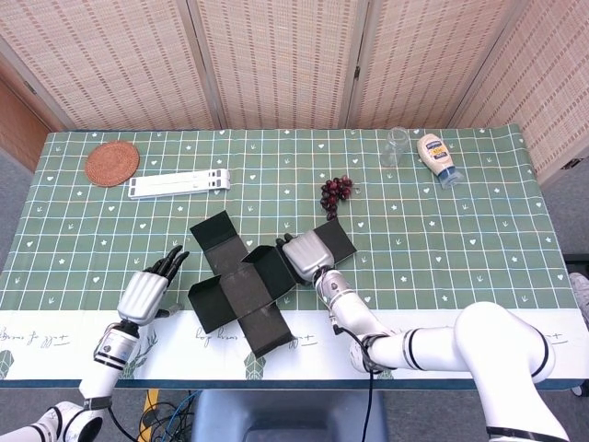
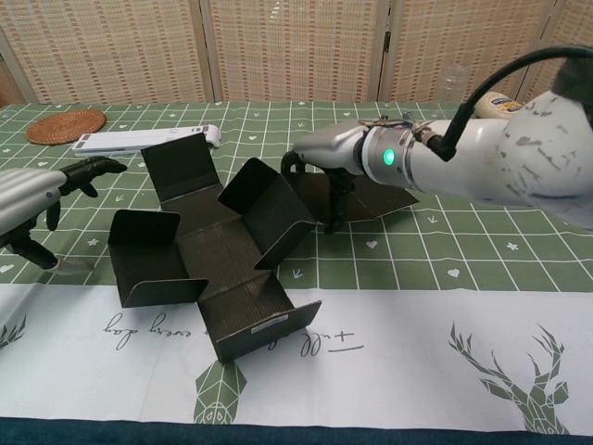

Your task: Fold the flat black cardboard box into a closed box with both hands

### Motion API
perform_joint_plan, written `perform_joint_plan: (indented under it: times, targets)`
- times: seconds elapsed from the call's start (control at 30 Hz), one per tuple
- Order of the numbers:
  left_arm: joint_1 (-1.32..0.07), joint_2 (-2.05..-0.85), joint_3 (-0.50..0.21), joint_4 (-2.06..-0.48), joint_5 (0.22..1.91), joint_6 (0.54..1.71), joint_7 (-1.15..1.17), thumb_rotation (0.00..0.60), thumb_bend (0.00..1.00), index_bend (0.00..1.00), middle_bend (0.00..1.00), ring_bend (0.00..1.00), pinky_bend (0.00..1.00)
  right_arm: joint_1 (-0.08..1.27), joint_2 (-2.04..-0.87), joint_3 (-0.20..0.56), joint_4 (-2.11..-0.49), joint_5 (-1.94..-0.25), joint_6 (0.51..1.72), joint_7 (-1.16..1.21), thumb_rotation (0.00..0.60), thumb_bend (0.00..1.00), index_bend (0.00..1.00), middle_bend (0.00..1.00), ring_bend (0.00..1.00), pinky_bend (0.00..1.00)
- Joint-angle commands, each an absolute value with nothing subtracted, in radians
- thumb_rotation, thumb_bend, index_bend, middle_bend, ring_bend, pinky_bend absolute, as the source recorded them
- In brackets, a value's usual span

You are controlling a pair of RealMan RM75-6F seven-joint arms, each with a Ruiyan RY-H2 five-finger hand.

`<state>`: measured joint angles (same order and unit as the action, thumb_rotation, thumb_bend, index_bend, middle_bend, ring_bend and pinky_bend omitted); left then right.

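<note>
The black cardboard box (image 1: 247, 287) (image 2: 215, 255) lies unfolded as a cross near the table's front edge, with several of its flaps raised. My right hand (image 1: 304, 256) (image 2: 341, 159) is over its right side. Dark fingers (image 2: 334, 199) press down on the flat right flap, and another hooks the top edge of the raised panel beside it. My left hand (image 1: 152, 289) (image 2: 35, 198) hovers just left of the box's left flap, fingers apart and pointing toward it, holding nothing and not touching the box.
A woven coaster (image 1: 112, 163) and a flat white stand (image 1: 179, 184) lie at the back left. Dark grapes (image 1: 335, 193) sit just behind the box. A glass (image 1: 396, 145) and a sauce bottle (image 1: 437, 158) stand at the back right.
</note>
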<state>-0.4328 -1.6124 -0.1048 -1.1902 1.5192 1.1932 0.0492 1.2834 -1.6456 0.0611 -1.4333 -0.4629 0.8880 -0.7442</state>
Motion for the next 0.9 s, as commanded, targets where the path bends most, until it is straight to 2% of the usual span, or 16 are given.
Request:
perform_joint_plan:
  times: [0.03,0.3,0.5,0.6,0.63,0.67,0.7,0.77,0.83,0.9]
  targets:
    - [-0.428,-1.640,-0.110,-1.254,1.486,1.193,-0.051,0.600,0.14,0.00,0.05,0.22,0.52,1.281,-1.649,0.065,-1.431,-0.473,0.883,-0.747,0.600,0.27,0.28,0.35,0.75,1.00]
    - [-0.415,-1.615,-0.115,-1.398,1.431,1.161,-0.247,0.600,0.14,0.00,0.05,0.22,0.52,1.298,-1.634,0.068,-1.427,-0.538,0.843,-0.777,0.600,0.29,0.28,0.35,0.75,1.00]
    - [-0.412,-1.600,-0.107,-1.421,1.425,1.135,-0.411,0.600,0.14,0.00,0.05,0.22,0.51,1.320,-1.604,0.062,-1.435,-0.644,0.798,-0.788,0.600,0.31,0.30,0.35,0.75,1.00]
    - [-0.419,-1.599,-0.106,-1.404,1.426,1.121,-0.451,0.600,0.14,0.00,0.02,0.29,0.50,1.328,-1.592,0.055,-1.433,-0.708,0.776,-0.787,0.600,0.31,0.31,0.35,0.75,1.00]
    - [-0.420,-1.600,-0.105,-1.396,1.429,1.122,-0.465,0.600,0.14,0.00,0.01,0.35,0.52,1.331,-1.588,0.054,-1.433,-0.732,0.766,-0.784,0.600,0.31,0.31,0.36,0.75,1.00]
    - [-0.421,-1.601,-0.103,-1.391,1.432,1.121,-0.473,0.600,0.14,0.00,0.00,0.43,0.58,1.332,-1.586,0.053,-1.434,-0.746,0.760,-0.780,0.600,0.31,0.31,0.36,0.75,1.00]
    - [-0.423,-1.602,-0.100,-1.387,1.435,1.118,-0.481,0.600,0.14,0.00,0.00,0.46,0.62,1.333,-1.584,0.053,-1.433,-0.761,0.755,-0.776,0.600,0.31,0.32,0.36,0.75,1.00]
    - [-0.426,-1.602,-0.092,-1.375,1.447,1.115,-0.502,0.600,0.14,0.00,0.00,0.55,0.79,1.336,-1.582,0.049,-1.425,-0.803,0.744,-0.769,0.600,0.31,0.32,0.36,0.76,1.00]
    - [-0.429,-1.605,-0.085,-1.359,1.457,1.115,-0.520,0.600,0.14,0.00,0.00,0.56,0.84,1.337,-1.582,0.047,-1.418,-0.839,0.733,-0.758,0.600,0.31,0.32,0.37,0.76,1.00]
    - [-0.431,-1.608,-0.080,-1.348,1.462,1.112,-0.540,0.600,0.14,0.00,0.00,0.57,0.86,1.337,-1.584,0.046,-1.412,-0.874,0.728,-0.747,0.600,0.31,0.32,0.37,0.76,1.00]
